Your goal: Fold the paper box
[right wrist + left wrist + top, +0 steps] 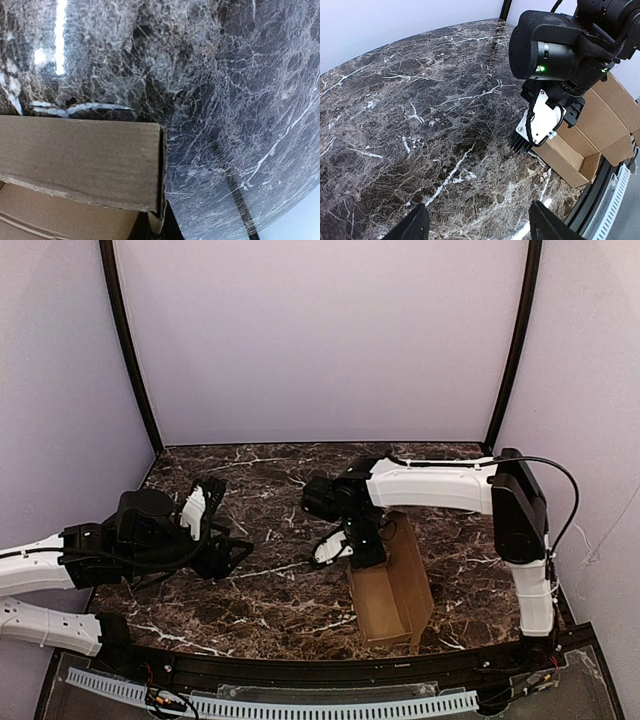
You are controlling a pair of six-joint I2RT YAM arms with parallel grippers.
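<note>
The paper box is a brown cardboard tray with raised walls, lying on the marble table right of centre near the front edge. My right gripper points down at its far left corner. In the right wrist view the jaws are pinched on the doubled edge of the box wall. My left gripper hovers over bare marble to the left, well apart from the box. In the left wrist view its fingers stand wide apart with nothing between them, and the box shows at the right under the right gripper.
The dark marble table is ringed by a black rail at the front and pale walls on three sides. Two black posts stand at the back corners.
</note>
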